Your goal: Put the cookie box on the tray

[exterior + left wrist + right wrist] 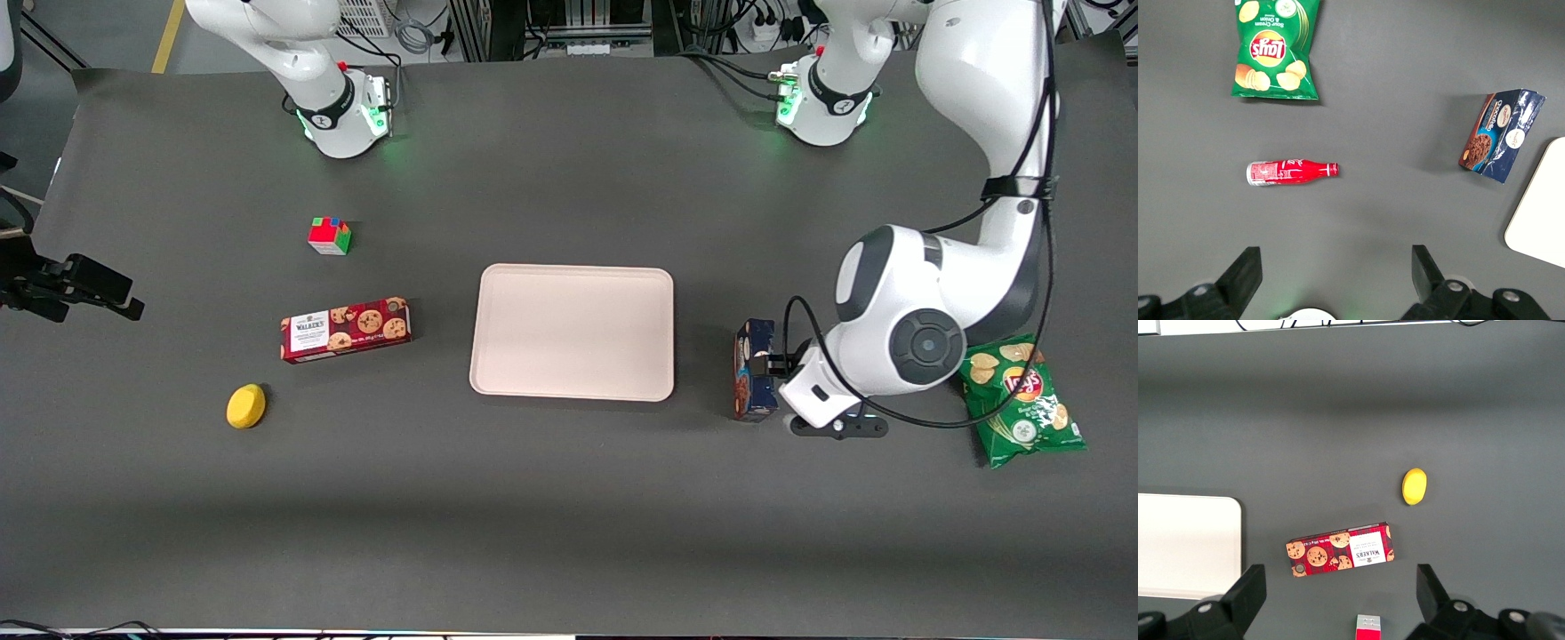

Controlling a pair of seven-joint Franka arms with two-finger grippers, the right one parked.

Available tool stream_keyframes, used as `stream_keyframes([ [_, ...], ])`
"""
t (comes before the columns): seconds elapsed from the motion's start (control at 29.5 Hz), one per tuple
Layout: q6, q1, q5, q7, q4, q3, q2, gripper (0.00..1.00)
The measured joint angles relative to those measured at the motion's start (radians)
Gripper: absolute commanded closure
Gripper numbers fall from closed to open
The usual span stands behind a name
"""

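The cookie box (745, 378), a narrow navy carton with brown cookie pictures, rests on the dark table beside the tray (573, 331), toward the working arm's end. The tray is flat, pale pink-beige, with nothing on it. My left gripper (772, 364) hangs high over the table and overlaps the box's edge in the front view. In the left wrist view the gripper (1335, 257) is open with only bare table between its fingers. The cookie box (1501, 137) lies well off to one side there, next to a corner of the tray (1541, 213).
A red cola bottle (1291, 172) lies roughly under the gripper. A green Lay's bag (1022, 400) sits at the working arm's end. Toward the parked arm's end are a red Walkers box (345, 329), a colour cube (329, 236) and a yellow lemon-like object (245, 406).
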State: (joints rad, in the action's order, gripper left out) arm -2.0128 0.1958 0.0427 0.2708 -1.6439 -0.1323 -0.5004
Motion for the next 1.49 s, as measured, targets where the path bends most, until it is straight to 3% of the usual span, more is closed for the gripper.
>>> stream_keyframes([
  [0.24, -0.124, 0.006, -0.041, 0.008, -0.12, -0.014, -0.001, 0.02],
  [0.27, -0.138, 0.006, -0.048, 0.008, -0.133, -0.014, -0.001, 0.1],
  [0.31, -0.151, 0.006, -0.053, 0.008, -0.146, -0.014, -0.001, 0.25],
  [0.41, -0.182, 0.006, -0.059, 0.008, -0.177, -0.014, -0.001, 0.78],
  [0.47, -0.188, 0.006, -0.06, 0.015, -0.189, -0.014, -0.001, 1.0],
  [0.95, -0.151, 0.001, -0.059, 0.089, -0.176, -0.013, 0.034, 1.0],
  [1.25, 0.158, -0.003, -0.044, 0.127, 0.036, -0.013, 0.093, 1.0],
  [1.49, 0.363, -0.003, 0.042, 0.189, 0.193, -0.048, 0.148, 1.0],
])
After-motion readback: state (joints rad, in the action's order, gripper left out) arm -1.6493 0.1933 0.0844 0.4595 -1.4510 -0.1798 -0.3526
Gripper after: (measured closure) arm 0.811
